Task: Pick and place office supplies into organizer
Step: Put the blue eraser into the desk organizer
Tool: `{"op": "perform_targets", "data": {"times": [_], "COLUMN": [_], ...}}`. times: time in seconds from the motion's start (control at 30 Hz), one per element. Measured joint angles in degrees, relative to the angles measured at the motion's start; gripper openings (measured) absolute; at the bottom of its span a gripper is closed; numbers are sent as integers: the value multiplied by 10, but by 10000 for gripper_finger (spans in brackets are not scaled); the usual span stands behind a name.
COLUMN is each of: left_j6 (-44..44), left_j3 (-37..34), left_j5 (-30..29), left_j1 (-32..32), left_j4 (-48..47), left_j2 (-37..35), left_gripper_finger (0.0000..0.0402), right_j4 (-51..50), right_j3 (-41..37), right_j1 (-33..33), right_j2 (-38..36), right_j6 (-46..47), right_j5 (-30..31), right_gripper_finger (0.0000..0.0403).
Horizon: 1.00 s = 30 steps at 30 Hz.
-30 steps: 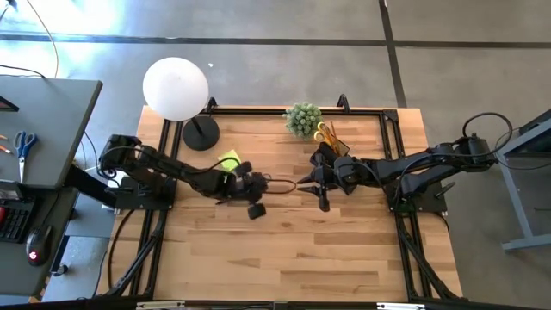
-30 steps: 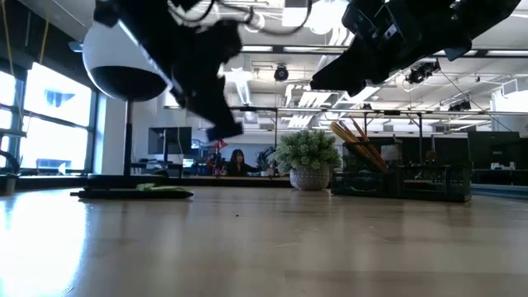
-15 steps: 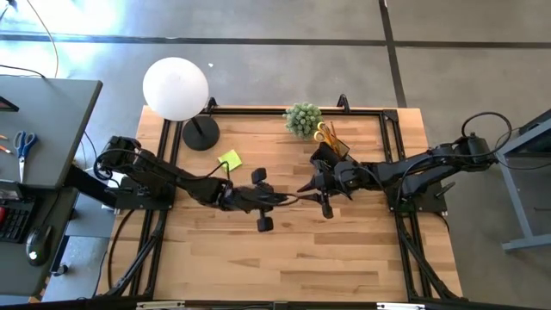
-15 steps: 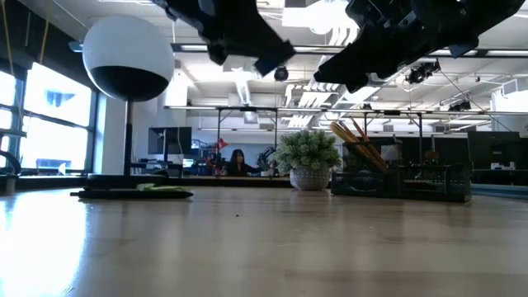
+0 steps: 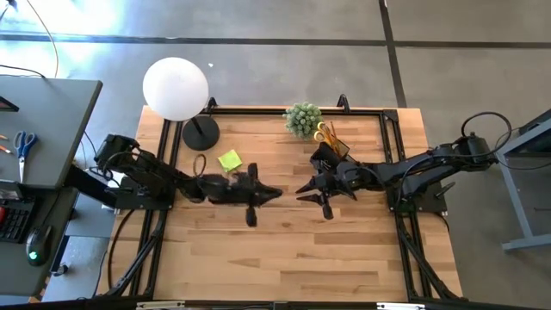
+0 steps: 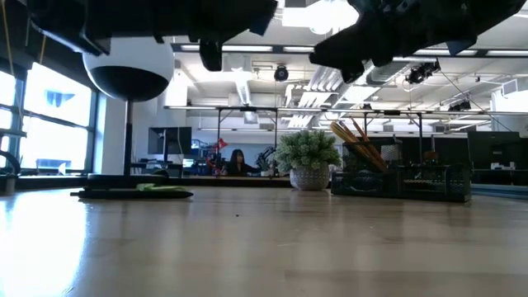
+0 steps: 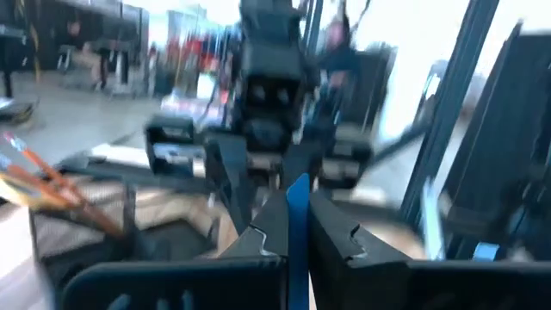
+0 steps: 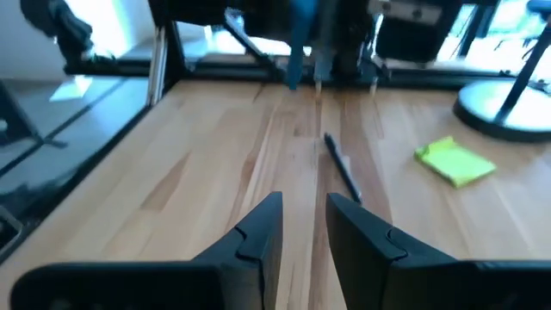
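My left gripper (image 5: 274,191) hovers level over the table's middle, pointing toward the right edge, shut on a thin blue pen (image 7: 297,207). My right gripper (image 5: 301,189) faces it a little way off, open, with nothing between its fingers (image 8: 303,202). A lime-green sticky-note pad (image 5: 230,160) and a dark pen (image 8: 342,168) lie flat on the table. The black mesh organizer (image 5: 334,148) stands at the far right, holding yellow-handled scissors (image 5: 323,133) and orange pencils (image 6: 356,139). My left gripper pinches the blue pen (image 7: 298,226) between its two fingers (image 7: 263,237), and the pen's slim length shows in the gap. The fingers come level, from the table's left. The blue pen is lifted clear of the table (image 8: 298,39).
A white globe lamp (image 5: 176,88) on a round black base (image 5: 200,133) stands at the far left. A small green plant (image 5: 302,119) sits next to the organizer. Bare wood lies toward the near edge (image 5: 284,258). A side desk (image 5: 34,129) stands left of the table.
My left gripper has swung up from pointing down at the table to pointing level at my right gripper. It has risen to the top edge of the low view and gone a little toward the table's right, so the sticky-note pad lies fully in view.
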Motion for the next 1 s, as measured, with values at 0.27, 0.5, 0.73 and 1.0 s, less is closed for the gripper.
{"op": "perform_targets", "data": {"times": [0.27,0.5,0.73,1.0], "left_j6": [-7,-1,0,3], "left_j3": [-39,-33,-33,-33], "left_j5": [11,10,3,-1], "left_j1": [11,10,11,11], "left_j4": [102,94,84,82], "left_j2": [5,5,9,9], "left_gripper_finger": [3,4,5,5], "right_j4": [85,234,358,394], "right_j3": [0,0,0,6], "right_j1": [0,0,-8,-5], "right_j2": [22,124,174,193], "right_j6": [33,54,76,78], "right_j5": [23,23,23,21], "right_gripper_finger": [87,87,87,87]}}
